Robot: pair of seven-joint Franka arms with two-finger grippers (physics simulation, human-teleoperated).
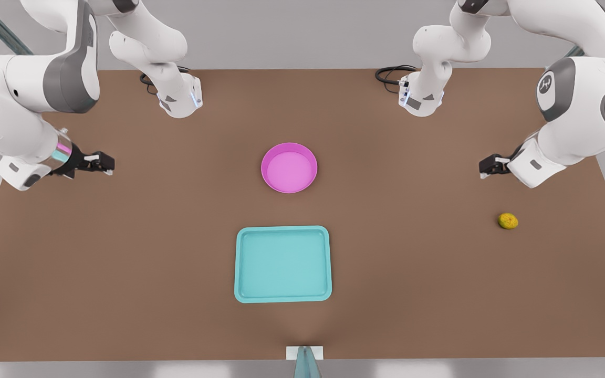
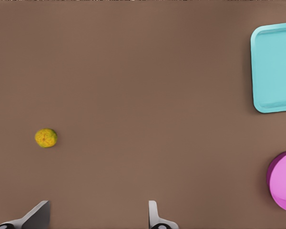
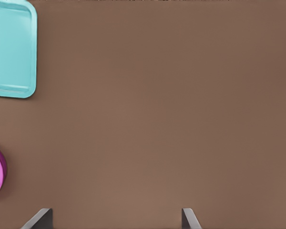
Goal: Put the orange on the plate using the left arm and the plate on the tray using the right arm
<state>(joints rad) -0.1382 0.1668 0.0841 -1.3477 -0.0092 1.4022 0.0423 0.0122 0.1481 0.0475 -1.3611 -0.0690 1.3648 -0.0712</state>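
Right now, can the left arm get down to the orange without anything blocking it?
Probably yes. The orange lies alone on bare table, and the left gripper, fingers open, hangs beside it on the front view's right. The plate and tray sit apart at the middle; the right gripper waits opposite.
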